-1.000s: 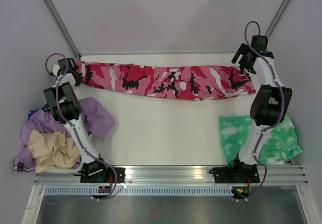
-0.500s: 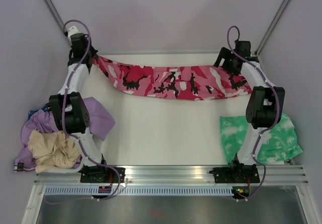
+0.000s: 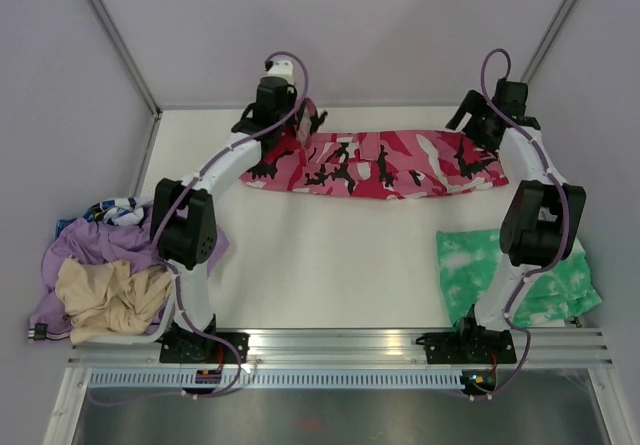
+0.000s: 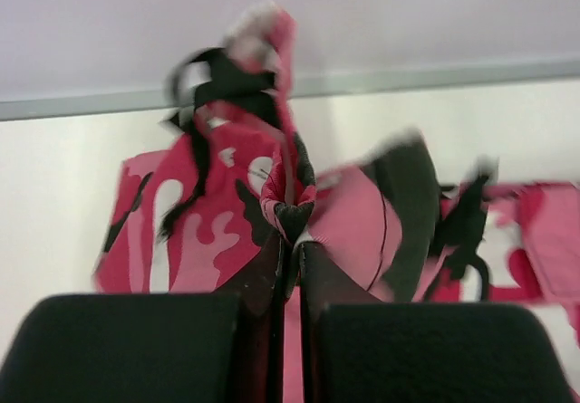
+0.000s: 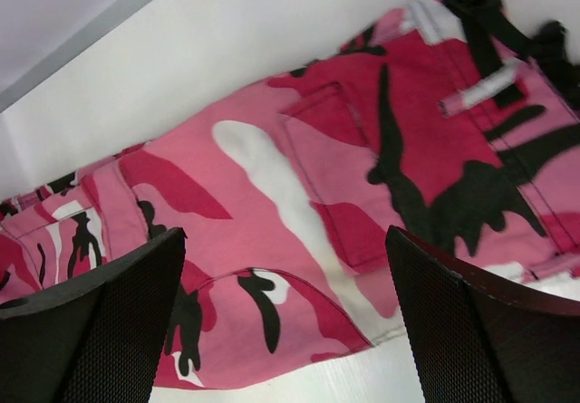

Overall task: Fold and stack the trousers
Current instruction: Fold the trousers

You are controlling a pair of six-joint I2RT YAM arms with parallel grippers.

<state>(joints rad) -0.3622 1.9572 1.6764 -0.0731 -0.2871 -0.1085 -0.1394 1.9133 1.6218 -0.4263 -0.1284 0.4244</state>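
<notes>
The trousers (image 3: 390, 165) lie along the far edge of the table (image 3: 330, 265), with bare surface nearer. The left gripper (image 4: 290, 240) pinches their raised left end, blurred, possibly a hem. The right gripper (image 5: 285, 276) stands wide open over their right end.

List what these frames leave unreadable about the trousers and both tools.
Left wrist view: motion blur smears the trousers pinched in the left tool; which part is held is unclear.
Top view: the left arm's wrist covers that grip.
Right wrist view: frame edges crop the trousers; whether the open right tool touches cloth is unreadable.
</notes>
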